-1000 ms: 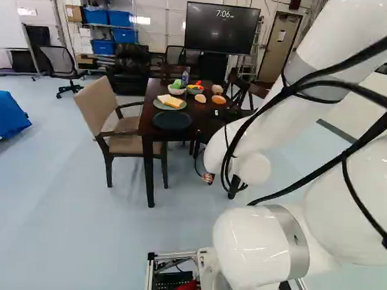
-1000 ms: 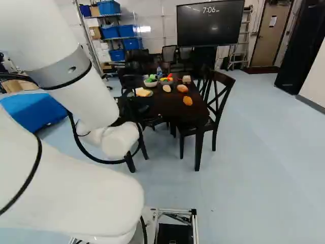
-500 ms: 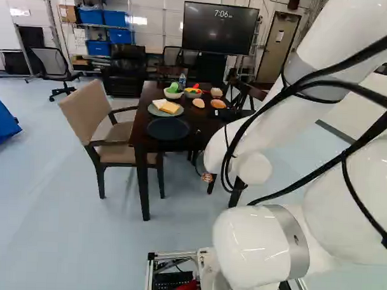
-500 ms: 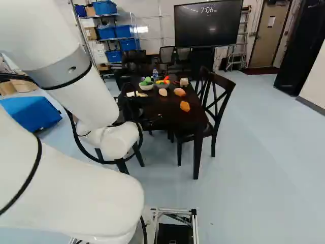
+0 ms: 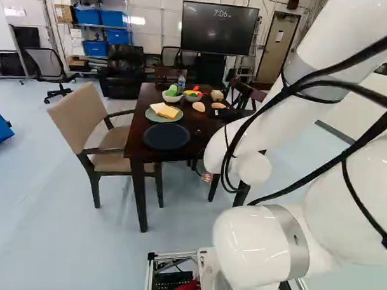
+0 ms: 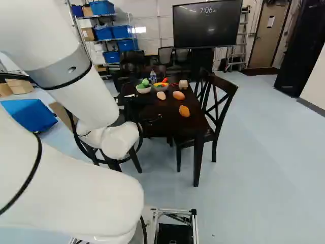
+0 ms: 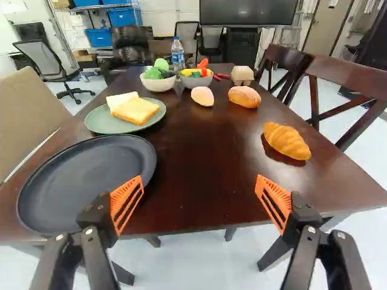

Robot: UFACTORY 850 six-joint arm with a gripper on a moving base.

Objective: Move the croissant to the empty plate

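Note:
Partly hidden by the arm, the gripper (image 6: 152,120) shows dark against the table in the right base view. In the wrist view the gripper (image 7: 201,196) stands open at the table's near edge, nothing between its orange pads. The golden croissant (image 7: 285,142) lies on bare wood beyond the finger on the chair side; the right base view shows the croissant (image 6: 184,111) near the table's right edge. The empty dark plate (image 7: 87,175) rests at the near corner, beyond and beside the other finger. In the left base view the dark plate (image 5: 166,136) is fully visible.
Behind the dark plate, a green plate (image 7: 97,121) bears bread slices. Two bowls (image 7: 158,83), a bottle (image 7: 177,54), an egg-shaped item (image 7: 202,96) and a bread roll (image 7: 244,96) stand farther back. A beige chair (image 5: 86,132) and a dark chair (image 6: 219,104) flank the table.
The base has moved toward the table, which looks larger and nearer in both base views. The arm keeps its pose over its lowest joint.

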